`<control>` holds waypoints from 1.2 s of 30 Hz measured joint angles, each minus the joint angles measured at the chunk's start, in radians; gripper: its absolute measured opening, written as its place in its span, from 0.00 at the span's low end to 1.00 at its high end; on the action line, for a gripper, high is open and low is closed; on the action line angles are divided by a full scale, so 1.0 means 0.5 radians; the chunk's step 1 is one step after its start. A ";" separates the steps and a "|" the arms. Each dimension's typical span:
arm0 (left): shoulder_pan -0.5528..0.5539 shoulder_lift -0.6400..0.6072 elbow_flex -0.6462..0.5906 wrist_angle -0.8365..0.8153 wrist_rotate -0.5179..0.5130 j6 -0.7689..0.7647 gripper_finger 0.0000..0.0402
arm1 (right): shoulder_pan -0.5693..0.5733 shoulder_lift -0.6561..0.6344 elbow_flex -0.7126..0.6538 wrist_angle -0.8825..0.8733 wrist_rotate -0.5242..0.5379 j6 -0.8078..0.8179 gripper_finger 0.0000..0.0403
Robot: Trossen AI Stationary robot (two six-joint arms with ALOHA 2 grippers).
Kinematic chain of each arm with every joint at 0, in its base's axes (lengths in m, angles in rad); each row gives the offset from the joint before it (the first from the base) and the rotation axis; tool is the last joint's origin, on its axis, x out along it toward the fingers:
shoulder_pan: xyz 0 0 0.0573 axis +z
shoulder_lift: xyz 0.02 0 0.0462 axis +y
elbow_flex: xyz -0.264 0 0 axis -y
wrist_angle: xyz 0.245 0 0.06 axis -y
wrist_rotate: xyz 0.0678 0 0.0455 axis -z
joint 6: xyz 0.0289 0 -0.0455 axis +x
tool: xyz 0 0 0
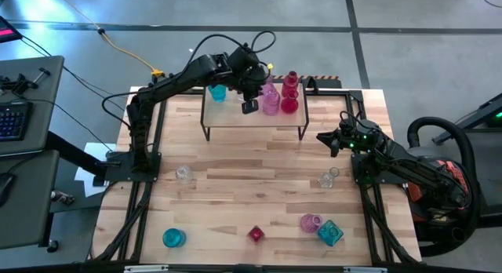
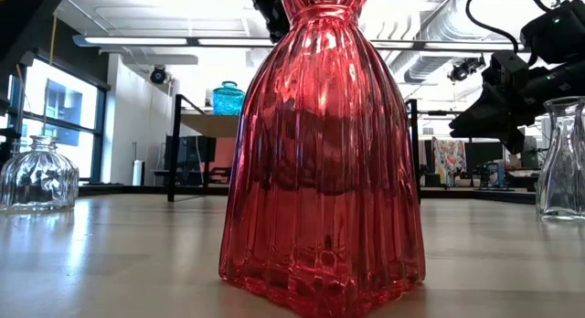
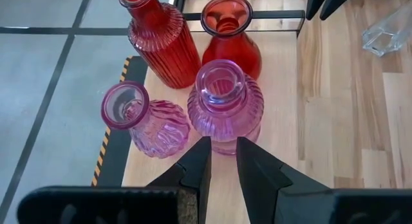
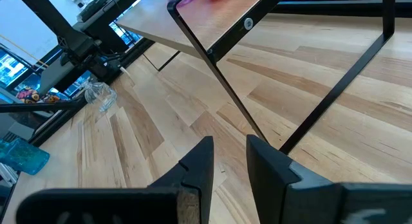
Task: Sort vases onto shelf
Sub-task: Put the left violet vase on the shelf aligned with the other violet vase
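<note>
Four pink and red vases stand clustered on the shelf (image 1: 255, 116) toward its right end, a teal vase (image 1: 217, 92) at its left. The left gripper (image 3: 222, 161) hovers just beside the pink ribbed vase (image 3: 225, 103), fingers nearly together and holding nothing (it looks like a placement just finished). Next, I judge, it must back away without nudging the cluster and fetch another vase from the table (image 1: 235, 194). The right gripper (image 4: 230, 161) waits near the shelf's right legs, jaws slightly apart, empty.

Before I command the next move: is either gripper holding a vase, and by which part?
Neither. The left gripper is empty beside the pink vase on the shelf; the right gripper is empty.
</note>
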 joint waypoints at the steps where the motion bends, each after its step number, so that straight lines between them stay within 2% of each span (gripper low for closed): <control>1: -0.001 0.000 0.000 0.003 0.000 0.000 0.16 | 0.000 0.000 0.000 0.000 0.000 0.000 0.18; 6: -0.048 0.000 0.000 0.024 0.007 -0.035 0.16 | 0.000 0.000 0.000 0.000 0.000 0.000 0.18; 11: -0.107 0.000 0.000 -0.093 -0.008 -0.154 0.16 | 0.000 0.000 0.000 0.000 0.000 0.000 0.18; 18: -0.269 0.000 -0.003 -0.099 -0.020 -0.327 0.16 | 0.000 0.000 0.000 0.000 0.000 0.000 0.18; 27: -0.549 -0.001 -0.226 0.004 -0.165 -0.455 0.16 | 0.000 0.000 0.000 0.000 0.000 0.000 0.18; 36: -0.809 -0.008 -0.586 0.006 -0.171 -0.589 0.16 | 0.001 0.000 0.000 0.000 0.000 0.000 0.18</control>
